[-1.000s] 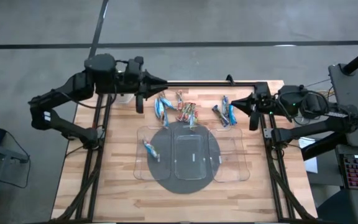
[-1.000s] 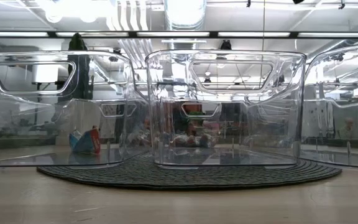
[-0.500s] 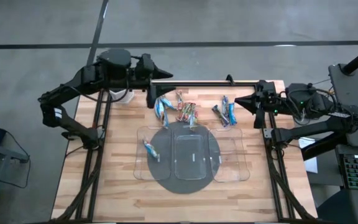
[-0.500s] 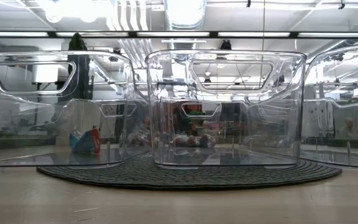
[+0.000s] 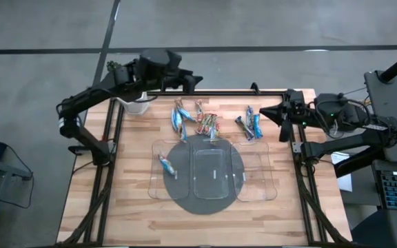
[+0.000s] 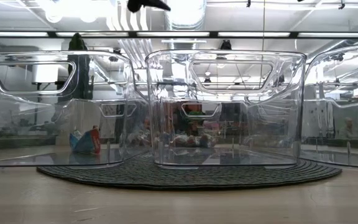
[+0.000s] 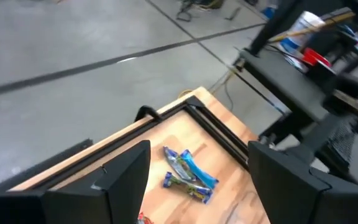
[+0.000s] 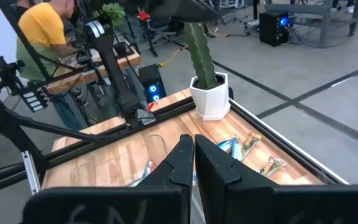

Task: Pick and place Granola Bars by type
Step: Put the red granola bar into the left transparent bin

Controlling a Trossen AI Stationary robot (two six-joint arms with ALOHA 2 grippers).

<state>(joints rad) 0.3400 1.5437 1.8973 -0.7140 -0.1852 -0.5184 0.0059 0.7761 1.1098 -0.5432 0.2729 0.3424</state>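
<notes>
Overhead, a pale butcher-block tabletop [image 5: 116,200] of jointed wooden strips is seen, framed by black rails and set on a grey concrete floor [image 5: 253,24] crossed by dark seams. At its far left corner a white faceted pot with a green cactus [image 8: 207,81] is stood. The left pincer [image 5: 193,81] is held high above the far edge, near that pot, its two dark fingers spread wide and holding nothing; between them, in its wrist view, a small pile of bars [image 7: 188,174] is framed. A round dark ribbed mat [image 5: 205,201] is laid at the middle, and on it three clear, glossy plastic trays [image 5: 209,172] with rounded corners and cut-out handles are ranged side by side. One light blue bar [image 5: 167,166] is lain in the left tray. The other Granola Bars [image 5: 197,121], slim and foil-wrapped in blue, red-pink and tan, are scattered on the bare wood beyond the trays, with a smaller cluster [image 5: 251,124] farther right. The right pincer [image 5: 265,112] is parked at the right rail, just beside that cluster, its fingers pressed together and empty. Beyond the tabletop, a person in a yellow shirt [image 8: 42,31] is seen among stands and cables.
</notes>
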